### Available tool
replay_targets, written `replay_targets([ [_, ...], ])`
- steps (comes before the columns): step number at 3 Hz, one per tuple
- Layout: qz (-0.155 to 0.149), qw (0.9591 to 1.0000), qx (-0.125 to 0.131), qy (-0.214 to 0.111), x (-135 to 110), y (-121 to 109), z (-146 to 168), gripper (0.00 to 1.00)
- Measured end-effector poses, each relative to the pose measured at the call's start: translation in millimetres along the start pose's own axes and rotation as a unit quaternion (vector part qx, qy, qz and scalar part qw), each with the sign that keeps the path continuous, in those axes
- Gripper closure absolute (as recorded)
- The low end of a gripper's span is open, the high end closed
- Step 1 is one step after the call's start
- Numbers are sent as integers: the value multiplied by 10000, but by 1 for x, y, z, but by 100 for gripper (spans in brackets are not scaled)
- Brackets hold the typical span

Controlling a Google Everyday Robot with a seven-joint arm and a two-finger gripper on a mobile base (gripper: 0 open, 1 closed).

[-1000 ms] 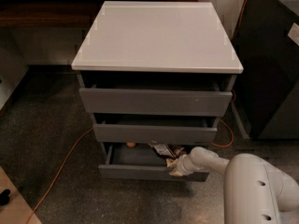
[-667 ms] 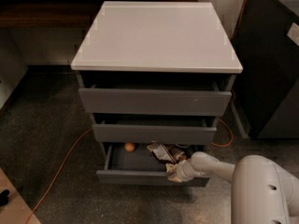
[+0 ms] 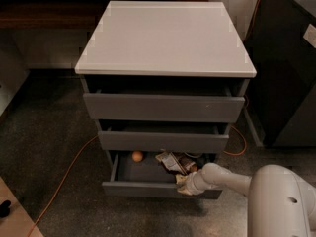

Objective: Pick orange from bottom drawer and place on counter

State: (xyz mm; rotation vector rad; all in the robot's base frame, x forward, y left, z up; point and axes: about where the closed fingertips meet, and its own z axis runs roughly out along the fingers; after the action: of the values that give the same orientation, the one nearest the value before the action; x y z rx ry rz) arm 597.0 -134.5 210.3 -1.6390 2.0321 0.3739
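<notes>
The orange (image 3: pixel 137 156) lies in the back left part of the open bottom drawer (image 3: pixel 148 187), a low dark grey drawer with a grey box interior. Brown snack packets (image 3: pixel 174 162) lie to the right of the orange inside the drawer. My gripper (image 3: pixel 181 184) is at the drawer's front rim on the right, well to the right of the orange and apart from it. The white arm (image 3: pixel 232 180) reaches in from the lower right. The counter (image 3: pixel 165 36) is the light grey-white top of the cabinet and nothing stands on it.
The two taller drawers (image 3: pixel 163 107) above stand slightly ajar. An orange cable (image 3: pixel 64 179) runs over the dark floor on the left. A dark cabinet (image 3: pixel 286 68) stands close on the right. A dark brown wooden shelf (image 3: pixel 44 14) is behind on the left.
The bottom drawer has slid further out, so the orange and the packets show more. My gripper has moved forward with the drawer front.
</notes>
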Motion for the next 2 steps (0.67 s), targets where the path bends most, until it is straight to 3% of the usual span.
replay_targets([
  [2, 20, 10000, -17, -19, -2, 6, -1, 59],
])
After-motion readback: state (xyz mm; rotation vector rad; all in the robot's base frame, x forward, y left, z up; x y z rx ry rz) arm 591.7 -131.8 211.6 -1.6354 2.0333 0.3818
